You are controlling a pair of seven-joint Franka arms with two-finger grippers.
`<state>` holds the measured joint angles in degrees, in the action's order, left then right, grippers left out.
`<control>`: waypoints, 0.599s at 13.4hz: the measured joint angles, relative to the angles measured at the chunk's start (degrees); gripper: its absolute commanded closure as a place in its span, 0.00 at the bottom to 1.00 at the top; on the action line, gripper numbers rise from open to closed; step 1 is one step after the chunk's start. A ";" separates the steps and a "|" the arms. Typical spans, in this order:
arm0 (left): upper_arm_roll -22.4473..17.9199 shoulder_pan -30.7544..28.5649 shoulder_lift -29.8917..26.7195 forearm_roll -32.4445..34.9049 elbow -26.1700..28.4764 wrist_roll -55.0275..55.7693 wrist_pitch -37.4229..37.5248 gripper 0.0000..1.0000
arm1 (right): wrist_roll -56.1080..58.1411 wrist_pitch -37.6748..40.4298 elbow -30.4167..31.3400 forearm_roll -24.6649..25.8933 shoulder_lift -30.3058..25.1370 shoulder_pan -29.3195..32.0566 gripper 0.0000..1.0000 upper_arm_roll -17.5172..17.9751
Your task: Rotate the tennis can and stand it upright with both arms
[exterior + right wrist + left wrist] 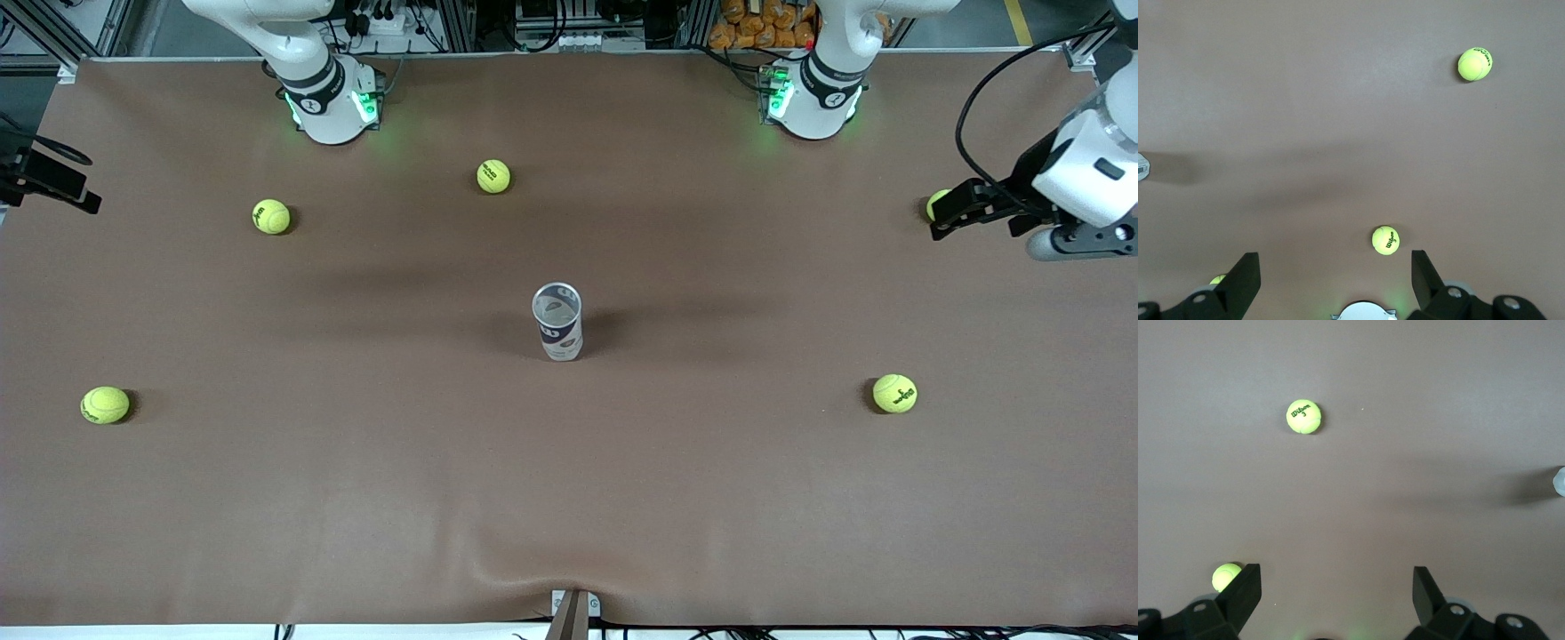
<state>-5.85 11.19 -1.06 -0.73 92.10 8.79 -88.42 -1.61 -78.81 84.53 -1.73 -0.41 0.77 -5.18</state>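
Fingers (1248,273) of my right gripper (1335,267) standing spread, empty, hovering over right arm's end of table (569,498). Tennis can (558,324) standing upright mid-table, well apart from both grippers. Judging it light, thin-walled, slick, crushable; favouring gentle mid-body hold. Left gripper (947,213) also gaping, empty, hanging over left arm's end.

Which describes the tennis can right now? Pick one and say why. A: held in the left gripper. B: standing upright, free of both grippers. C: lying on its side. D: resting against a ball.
B: the tennis can stands upright mid-table, open rim up, with nothing touching it.
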 measured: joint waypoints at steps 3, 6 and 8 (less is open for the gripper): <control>-0.01 -1.04 -0.90 0.00 0.22 -0.19 0.00 0.00 | 0.00 0.00 0.01 0.00 -0.01 -0.20 0.00 0.08; -0.01 -1.76 -0.95 0.00 0.27 -1.99 -0.14 0.00 | 0.00 0.01 0.07 0.00 -0.01 -0.21 0.00 0.08; -0.01 -1.83 -0.94 0.00 0.19 -2.02 -0.51 0.00 | 0.00 0.01 0.12 0.00 -0.01 -0.21 0.00 0.08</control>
<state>-5.86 9.36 -2.01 -0.73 92.30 6.77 -88.93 -1.61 -78.79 84.65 -1.73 -0.42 0.56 -5.10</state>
